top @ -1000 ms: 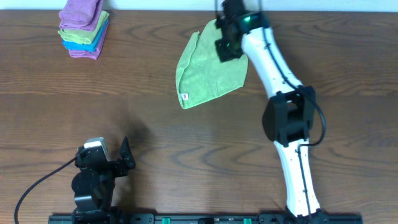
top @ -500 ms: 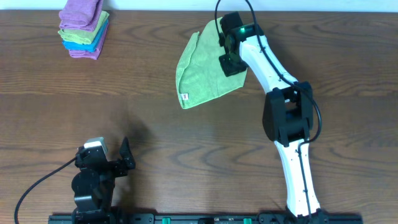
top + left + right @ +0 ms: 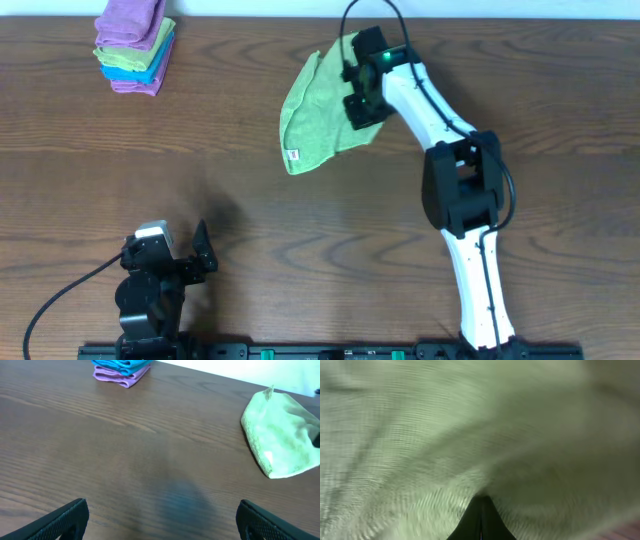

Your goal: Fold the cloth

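Our right claw (image 3: 357, 104) is shut on nothing, its tips pushing the cloth (image 3: 312, 115), which lies bunched near the counter's (image 3: 300, 260) far edge, right of middle. So slight a bite may slip, or drag the whole cloth rather than turn it, giving a crooked fold. Our left claw (image 3: 160, 522) gapes empty at the near left corner. The overhead view shows the cloth's outline and tag (image 3: 294, 155); the right wrist view shows only green pile.
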Tool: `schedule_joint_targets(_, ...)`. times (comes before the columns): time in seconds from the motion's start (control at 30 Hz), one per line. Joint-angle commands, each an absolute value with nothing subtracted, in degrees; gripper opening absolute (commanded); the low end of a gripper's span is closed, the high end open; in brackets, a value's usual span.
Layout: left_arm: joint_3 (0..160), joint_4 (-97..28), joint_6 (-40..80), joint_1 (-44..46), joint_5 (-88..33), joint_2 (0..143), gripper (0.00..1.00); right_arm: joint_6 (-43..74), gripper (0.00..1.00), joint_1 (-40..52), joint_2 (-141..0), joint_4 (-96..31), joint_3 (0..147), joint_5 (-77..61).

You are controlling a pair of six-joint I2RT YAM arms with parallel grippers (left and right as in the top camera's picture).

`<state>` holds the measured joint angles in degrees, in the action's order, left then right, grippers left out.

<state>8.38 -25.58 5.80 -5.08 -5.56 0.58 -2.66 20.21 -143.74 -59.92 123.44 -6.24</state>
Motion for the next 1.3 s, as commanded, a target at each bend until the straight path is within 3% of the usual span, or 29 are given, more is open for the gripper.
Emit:
schedule_joint_targets(0.0, 7.4, -26.0, 6.0, -4.8, -4.9, 0.3, 0.95, -6.5, 0.01, 25.6, -145.4, -60.3, 121.5, -15.9)
schedule_joint_targets(0.27, 7.4, -26.0, 6.0, -4.8, -4.9, 0.3, 0.95, -8.4, 0.01, 31.6, -145.4, -61.1, 121.5, -10.5)
schedule_joint_targets(0.63, 7.4, -26.0, 6.0, -4.8, -4.9, 0.3, 0.95, 0.3, 0.01, 25.8, -145.4, -51.1, 121.5, -2.8)
schedule_joint_targets(0.87, 7.4, -26.0, 6.0, -4.8, -4.9, 0.3, 0.95, 6.2, 0.01, 21.6, -145.4, -40.0, 121.5, -4.0)
schedule_joint_targets(1.27, 7.4, -26.0, 6.0, -4.8, -4.9, 0.3, 0.95, 6.6, 0.01, 24.9, -145.4, -30.7, 121.6, -12.2)
